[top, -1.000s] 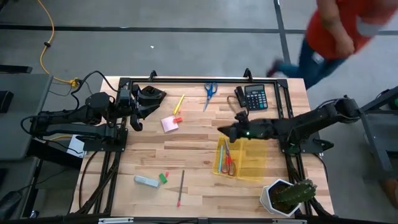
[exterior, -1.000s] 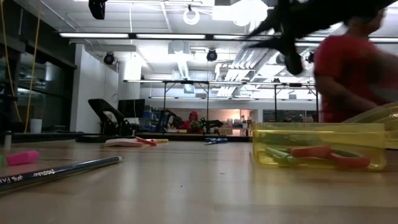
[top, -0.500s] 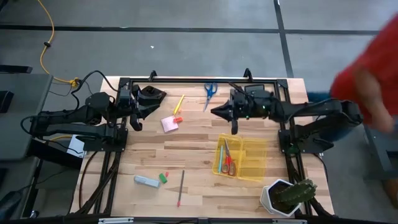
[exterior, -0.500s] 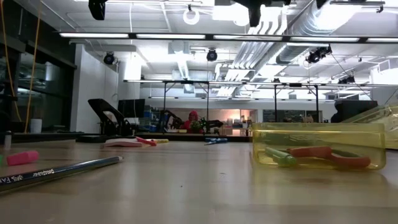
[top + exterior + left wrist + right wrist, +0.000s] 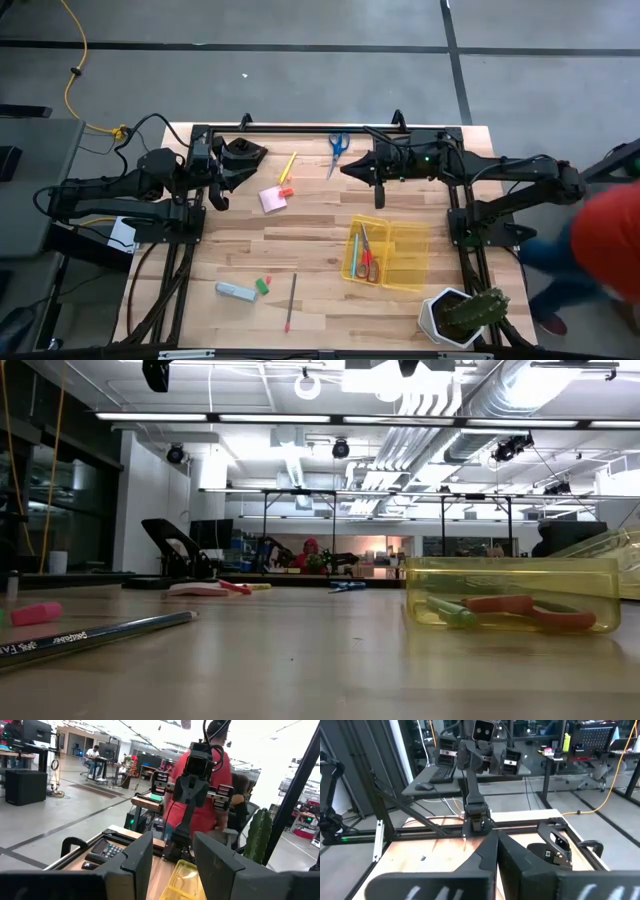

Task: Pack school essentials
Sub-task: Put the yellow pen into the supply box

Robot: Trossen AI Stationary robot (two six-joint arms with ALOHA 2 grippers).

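A clear yellow box (image 5: 385, 255) on the table's right half holds red-handled scissors (image 5: 368, 262) and a teal pen (image 5: 355, 250). Blue-handled scissors (image 5: 338, 146), a yellow marker (image 5: 288, 165) and a pink sticky-note pad (image 5: 272, 199) lie toward the far edge. A dark pencil (image 5: 291, 302), a green eraser (image 5: 262, 286) and a pale blue piece (image 5: 236, 291) lie near the front. My right gripper (image 5: 345, 169) is raised, level and shut on nothing, beside the blue scissors. My left gripper (image 5: 172, 865) waits open at the far left (image 5: 258, 153).
A potted cactus (image 5: 462, 315) stands at the near right corner. A black frame rail (image 5: 300, 128) runs along the far edge. A person in red (image 5: 610, 245) is beside the table's right side. Bare wood lies at the table's middle.
My right gripper has risen from over the yellow box and gone toward the far edge, rolling at the wrist. The scissors and pen stay in the box. The person in red has walked from the far right down along the table's right side.
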